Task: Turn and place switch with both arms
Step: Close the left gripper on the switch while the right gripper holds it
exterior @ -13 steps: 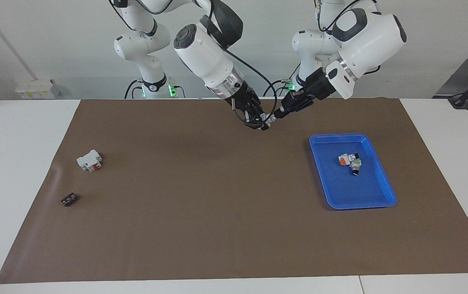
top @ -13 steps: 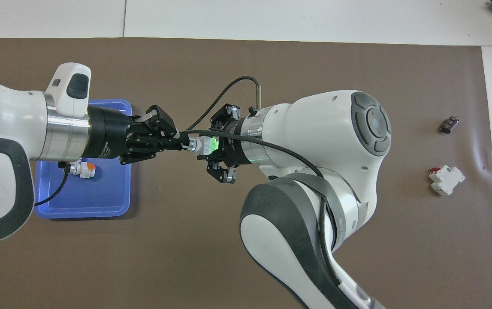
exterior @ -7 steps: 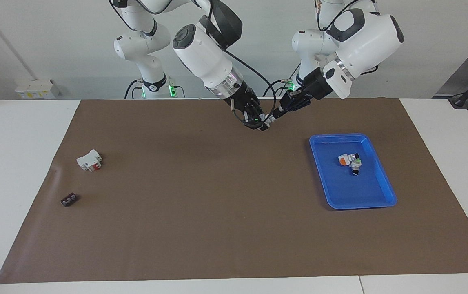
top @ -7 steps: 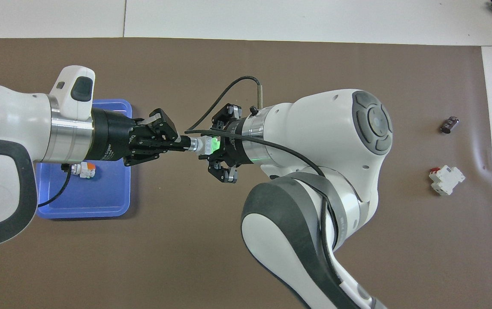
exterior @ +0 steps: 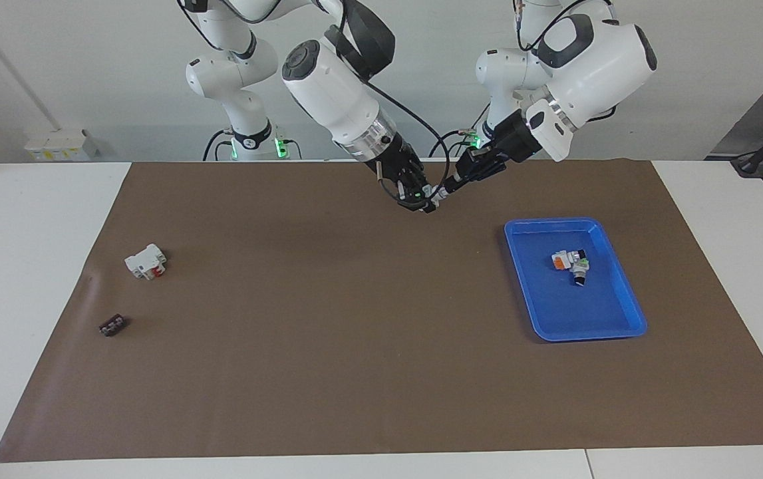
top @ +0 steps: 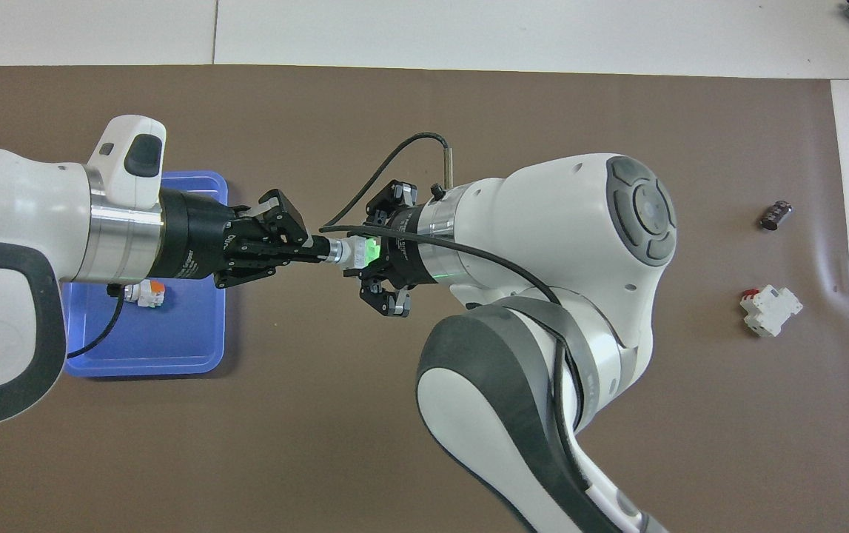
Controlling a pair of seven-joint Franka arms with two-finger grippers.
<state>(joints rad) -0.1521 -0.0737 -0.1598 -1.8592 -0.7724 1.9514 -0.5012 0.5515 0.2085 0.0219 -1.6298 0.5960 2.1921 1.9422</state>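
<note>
The switch (top: 354,251) is held in the air between both grippers, over the mat's middle, near the robots' edge. Its bright green end (top: 370,248) sits in my right gripper (top: 374,252), which is shut on the whitish body. My left gripper (top: 318,250) is shut on the black knob end. In the facing view the left gripper (exterior: 449,187) and the right gripper (exterior: 423,199) meet tip to tip around the switch (exterior: 432,193), well above the brown mat (exterior: 328,346).
A blue tray (exterior: 620,319) toward the left arm's end holds a switch with an orange face (exterior: 559,261) and another small switch (exterior: 581,267). Toward the right arm's end lie a white block with red parts (exterior: 146,261) and a small dark part (exterior: 112,325).
The left arm's gripper has closed on the knob. Both grippers and the switch have hardly moved and stay joined.
</note>
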